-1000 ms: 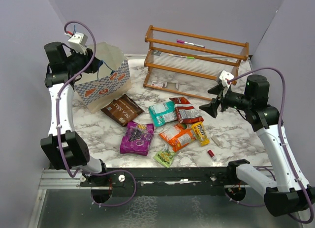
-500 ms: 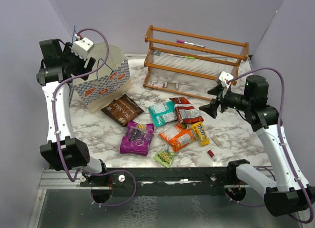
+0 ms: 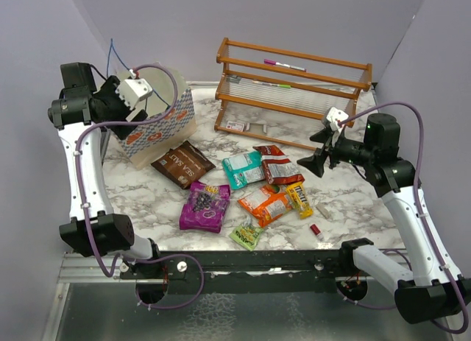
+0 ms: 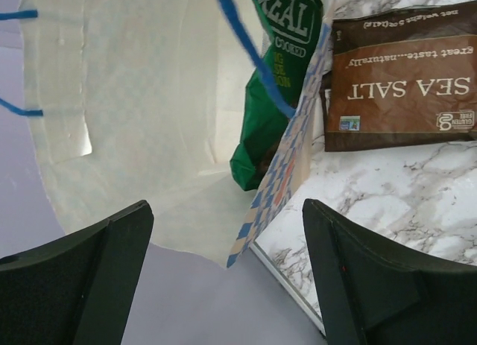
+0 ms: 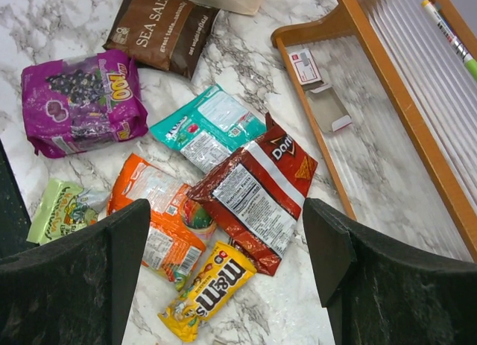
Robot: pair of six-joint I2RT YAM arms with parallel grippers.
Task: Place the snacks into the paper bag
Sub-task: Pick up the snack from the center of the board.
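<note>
My left gripper (image 4: 226, 241) is spread wide and empty at the mouth of the paper bag (image 3: 163, 124), upper left of the top view. The green pack (image 4: 272, 84) sits inside. My right gripper (image 5: 223, 248), also spread and empty, hangs just right of the red packet (image 5: 257, 196), in front of the rack.

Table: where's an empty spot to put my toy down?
The biggest bare patch is at the front left of the table, bordered by the bag, brown packet and purple packet. Another is on the right, between the rack, red packet and yellow packet. The middle is crowded with packets, some overlapping.
</note>
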